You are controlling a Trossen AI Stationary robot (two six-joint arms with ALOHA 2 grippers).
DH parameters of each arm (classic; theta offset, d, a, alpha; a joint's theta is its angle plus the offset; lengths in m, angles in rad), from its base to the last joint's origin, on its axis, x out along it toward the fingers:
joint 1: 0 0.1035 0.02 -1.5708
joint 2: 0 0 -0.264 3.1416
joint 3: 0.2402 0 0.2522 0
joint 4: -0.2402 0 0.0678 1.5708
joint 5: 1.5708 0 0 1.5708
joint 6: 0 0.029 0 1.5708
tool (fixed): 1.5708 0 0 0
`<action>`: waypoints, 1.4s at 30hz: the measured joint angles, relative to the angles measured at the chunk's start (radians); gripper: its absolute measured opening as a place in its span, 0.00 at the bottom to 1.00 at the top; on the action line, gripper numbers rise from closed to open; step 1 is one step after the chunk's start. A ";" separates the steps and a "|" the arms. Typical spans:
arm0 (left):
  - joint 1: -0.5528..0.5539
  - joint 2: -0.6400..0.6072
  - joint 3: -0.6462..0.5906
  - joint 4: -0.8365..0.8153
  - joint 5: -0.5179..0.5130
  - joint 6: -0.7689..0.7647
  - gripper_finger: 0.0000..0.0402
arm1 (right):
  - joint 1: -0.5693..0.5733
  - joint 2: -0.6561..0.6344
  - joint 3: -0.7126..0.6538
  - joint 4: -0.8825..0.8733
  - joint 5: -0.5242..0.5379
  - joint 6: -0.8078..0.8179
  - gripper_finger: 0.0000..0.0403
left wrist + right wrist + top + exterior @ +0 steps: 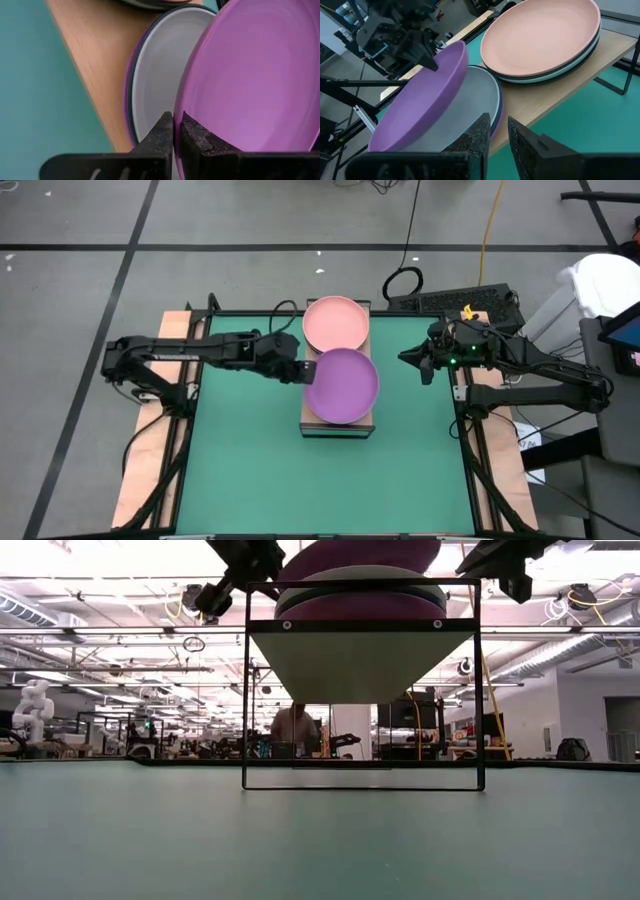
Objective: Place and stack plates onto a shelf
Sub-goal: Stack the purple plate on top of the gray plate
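My left gripper [303, 370] is shut on a purple plate [342, 385] over the near half of the wooden shelf [338, 425]. Under it a whitish-blue plate [470, 100] lies on a dark plate, with another purple plate [128, 95] below. On the shelf's far half a pink plate [335, 323] tops a stack with dark grey and pale green plates [555, 72] below. My right gripper [412, 361] hovers to the right of the shelf, open by a narrow gap and empty; its fingers show in its wrist view [498, 135]. My left gripper pinches the purple plate's rim [178, 117] between its two fingers, on the plate's left side. The fingers come slanting down from the table's left. The plate is tilted, its held side [440, 62] low; whether its low side touches the whitish-blue plate I cannot tell.
The shelf stands on a thin black frame [246, 710] above the green mat [250, 470]. Cables and a dark box [470, 300] lie beyond the table's far right corner. A person [296, 730] shows far off in the room.
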 joint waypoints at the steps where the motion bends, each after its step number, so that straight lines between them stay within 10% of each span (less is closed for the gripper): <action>1: -0.003 0.006 0.000 0.001 0.000 -0.010 0.03 | 0.000 0.000 0.000 0.000 0.000 0.000 0.13; 42: -0.032 0.037 0.000 -0.014 -0.036 -0.116 0.11 | 0.000 0.000 0.000 0.000 0.000 0.000 0.13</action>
